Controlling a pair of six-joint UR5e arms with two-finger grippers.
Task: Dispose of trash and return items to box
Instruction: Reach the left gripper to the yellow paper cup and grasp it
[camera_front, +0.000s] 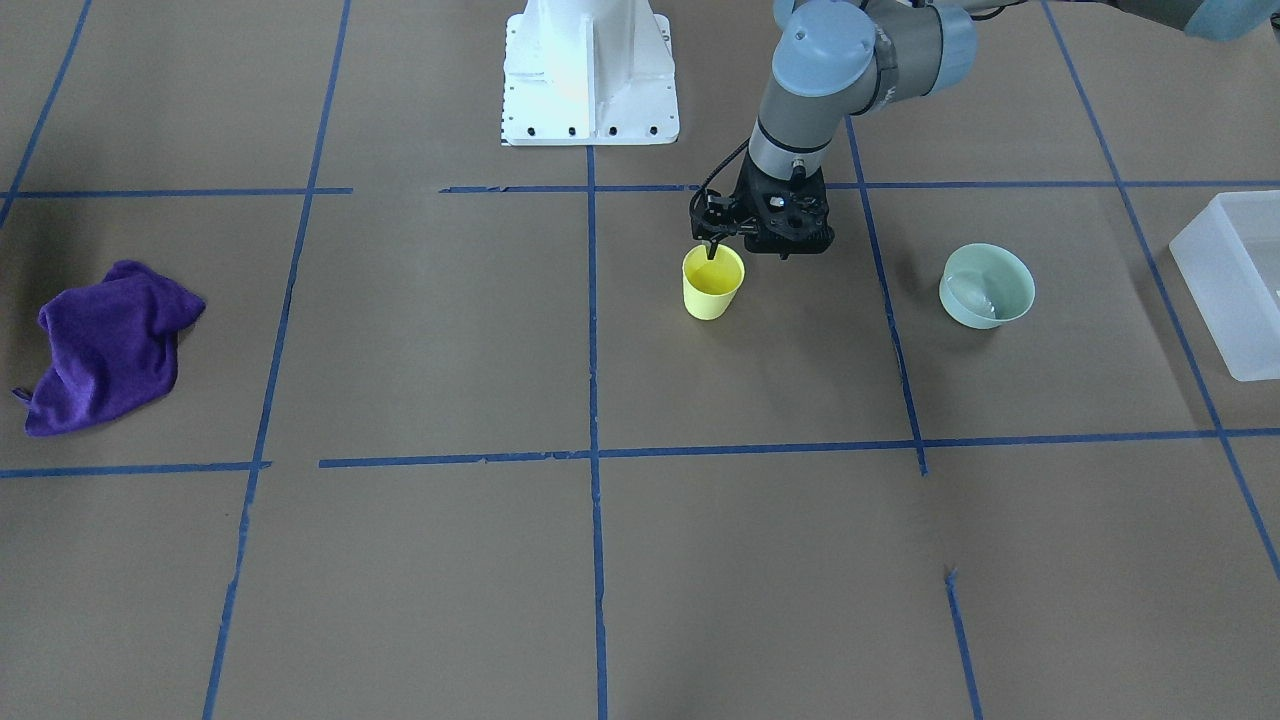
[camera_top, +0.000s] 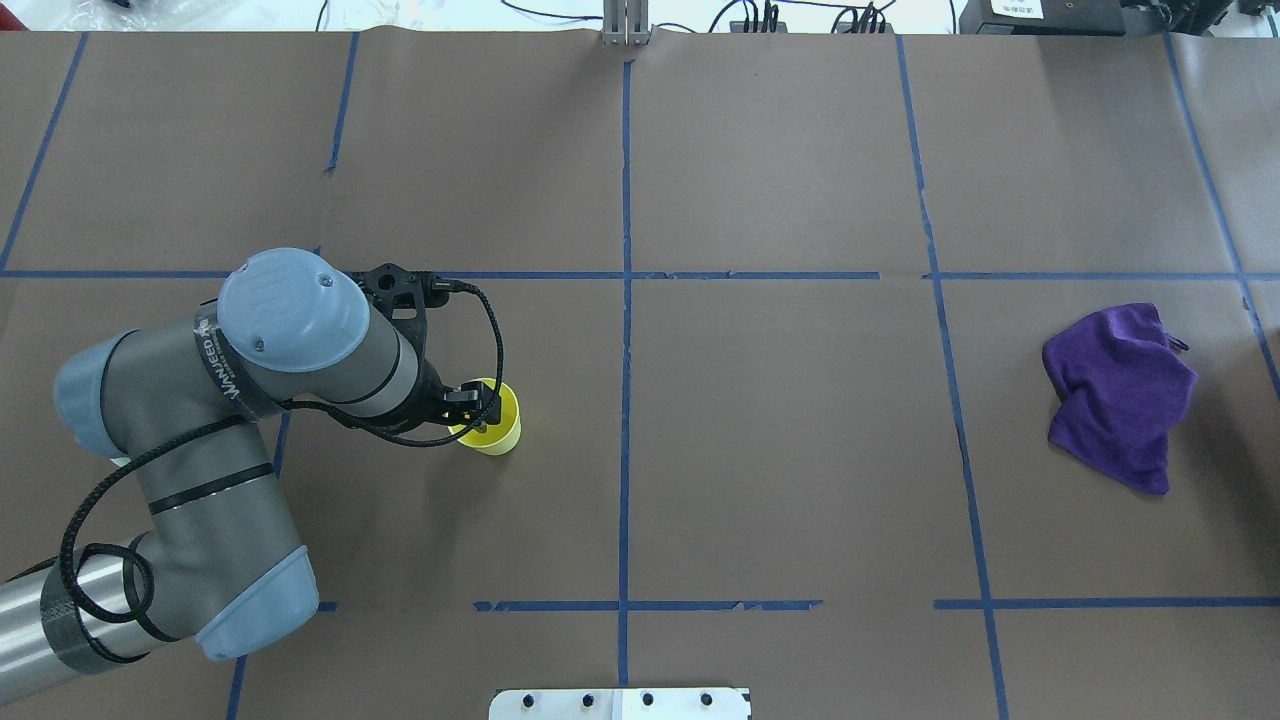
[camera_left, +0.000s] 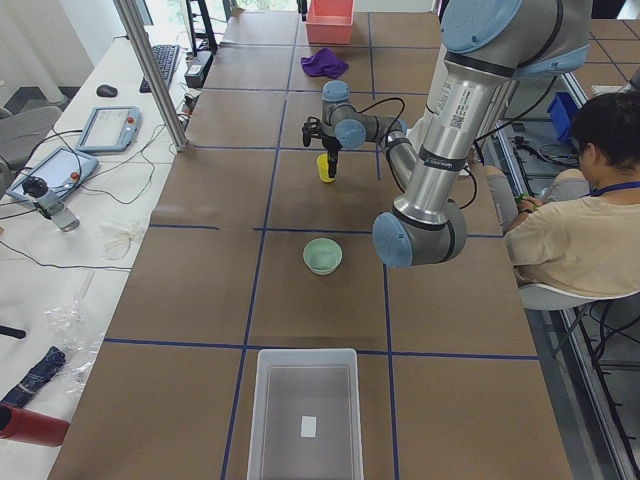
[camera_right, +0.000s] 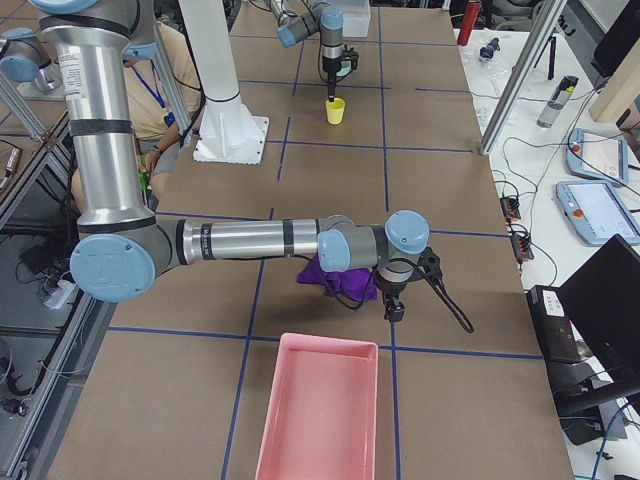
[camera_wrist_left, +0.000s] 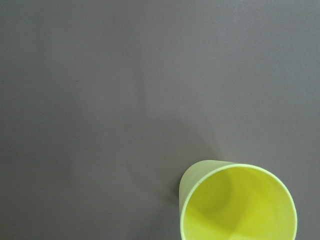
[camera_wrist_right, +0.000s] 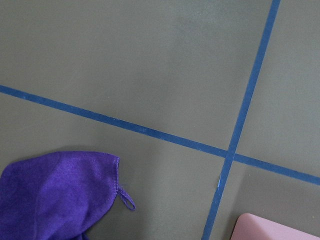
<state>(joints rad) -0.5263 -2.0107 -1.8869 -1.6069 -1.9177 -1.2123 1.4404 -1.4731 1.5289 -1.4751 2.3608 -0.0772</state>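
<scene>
Starting at robot's L end of paper-covered table (camera_front: 420, 330): frosted-white box (camera_left: 262, 400), open top, sm. white patch (camera_left: 308, 427) on its floor.

Next along: mint bowl (camera_front: 987, 285), mouth up, outside the box, sitting between box and cup, touching neither.

On to mid-table: yellow cup (camera_front: 712, 288), upright, mouth up, standing on table, well apart from box. And right on it, L gripper (camera_front: 712, 250), pointing straight down over the cup's mouth, one black fingertip showing against the yellow inside. Pinching the wall or only straddling it? Not pinching: jaws open. Jaws show over the cup in overhead view. No fingers in L wrist cam, just the cup at lower R corner w/ bare table around.

Past the blue tape (camera_front: 592, 400) grid, toward R end: purple cloth (camera_top: 1120, 395), crumpled in a heap.

Just beside it, R gripper (camera_right: 394, 305), pointing down. Seen from side cam only, fingers spread. R wrist cam: cloth corner w/ a little loop, tape crossing, pink corner.

Farthest out: pink tray (camera_right: 318, 410) at table's R end.
</scene>
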